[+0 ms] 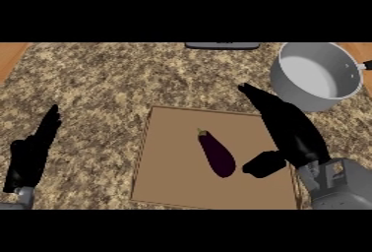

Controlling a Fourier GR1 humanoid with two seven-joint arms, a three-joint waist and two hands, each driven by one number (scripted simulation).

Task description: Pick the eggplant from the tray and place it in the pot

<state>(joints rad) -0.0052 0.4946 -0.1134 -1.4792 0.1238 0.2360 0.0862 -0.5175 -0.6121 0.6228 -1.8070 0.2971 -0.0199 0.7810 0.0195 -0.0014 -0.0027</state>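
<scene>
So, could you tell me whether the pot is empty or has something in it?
Empty: the pot shows only its bare pale inside, and the eggplant lies on the tray.

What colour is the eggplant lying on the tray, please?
The long, glossy eggplant is dark purple, almost black, with a small greenish stem; the head view shows it best.

A speckled granite counter (pixel 109 83) with a dark object (pixel 222 46) at its far edge.

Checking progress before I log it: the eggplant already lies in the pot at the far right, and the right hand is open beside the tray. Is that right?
Not quite. In the head view the eggplant still lies on the tray; the pot at the far right holds nothing visible. The right hand is open, as you said.
</scene>
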